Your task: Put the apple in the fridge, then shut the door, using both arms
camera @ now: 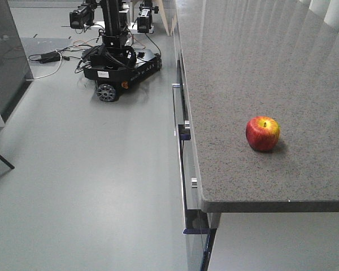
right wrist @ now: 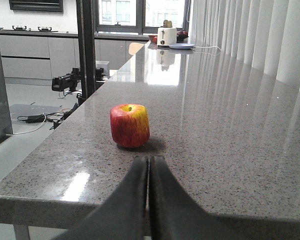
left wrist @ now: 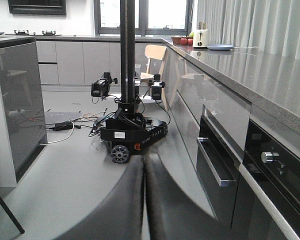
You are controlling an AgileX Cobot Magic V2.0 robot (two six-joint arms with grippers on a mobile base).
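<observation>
**Apple untouched: the task is at the reach for the pick-up**

The right hand (right wrist: 148,165) has its two black fingers pressed together with nothing between them. It hovers short of the near edge of the speckled grey stone tabletop (right wrist: 230,125), pointing toward the glossy red apple with yellow-green patches (right wrist: 130,125). The apple stands upright with its stem dimple up. It lies a little beyond the fingertips and apart from them, slightly left of their line.

The left hand (left wrist: 144,167) is also empty with its fingers together. It sits above tabletop level and faces along the cabinet fronts toward a black wheeled robot base (left wrist: 132,136) far beyond the apple.

By my reading, the task is at its first step, the approach for the pick-up, and no later step is done. The next move calls for three things:
- The right hand's fingers must spread wider than the apple.
- The hand must shift slightly left and advance until the fingers straddle the fruit at its widest.
- It must then close firmly, since the round, shiny skin may slip.

I cannot make out the fridge or its door with certainty in any view.
</observation>
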